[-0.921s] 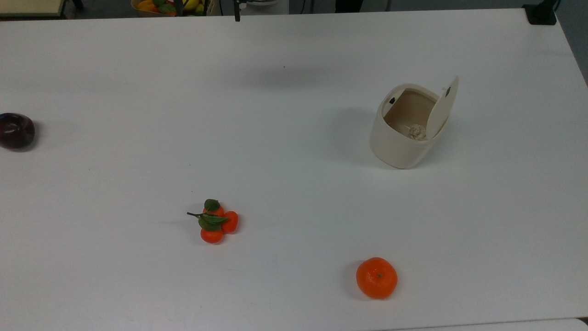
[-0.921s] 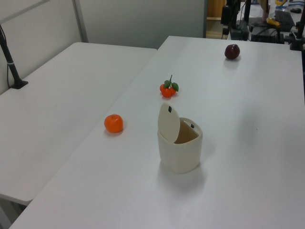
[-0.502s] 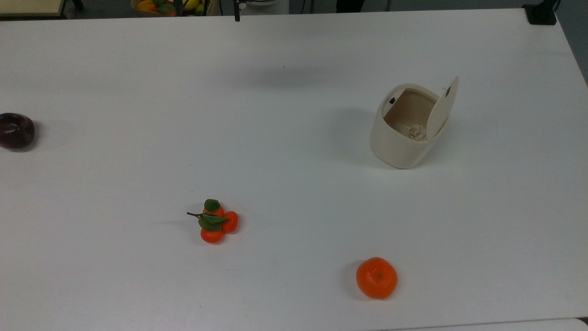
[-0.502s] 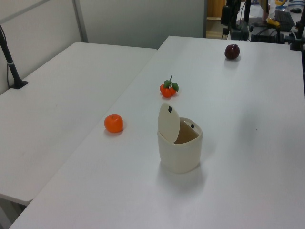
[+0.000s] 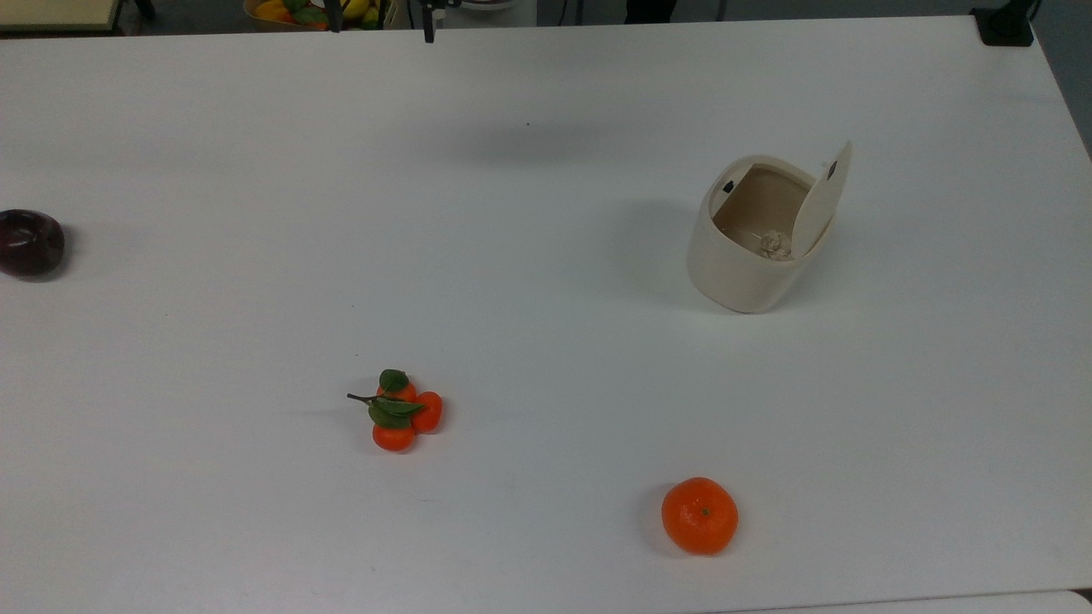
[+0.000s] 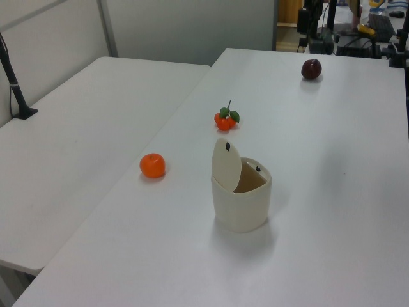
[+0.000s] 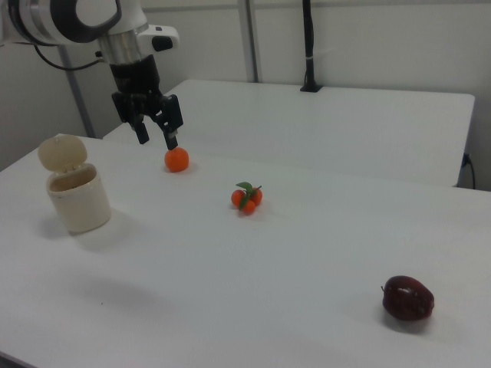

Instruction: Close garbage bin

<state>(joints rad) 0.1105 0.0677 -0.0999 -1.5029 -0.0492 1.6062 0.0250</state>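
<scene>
A: What lies nearest in the top view?

B: An orange (image 5: 699, 515), close to the table's (image 5: 546, 256) near edge and toward the top view's right. Farther in, left of the middle, sits a cluster (image 5: 398, 411) of three small oranges with green leaves on a twig.

A: And the bin?

B: The bin (image 5: 746, 243) stands farther back on the top view's right side, well apart from both lots of fruit. Its lid (image 5: 822, 200) is up, tilted nearly upright on the hinge at the side toward the top view's right. A crumpled pale wad (image 5: 775, 245) lies inside on the bottom, and a small black button (image 5: 728, 186) sits at the rim opposite the hinge.

A: Anything else on the table?

B: A dark red apple (image 5: 30, 242) at the top view's left edge, about as far back as the bin. Past the far edge there is a basket of mixed fruit (image 5: 311, 10).

A: Where is the gripper?

B: In the right view the gripper (image 7: 156, 132) hangs in the air above the table, touching nothing. It is to the right of the bin (image 7: 74, 188) and higher than the raised lid, pointing down, with the orange (image 7: 176, 159) just below it in the picture. Its jaws stand apart with nothing between them.
</scene>
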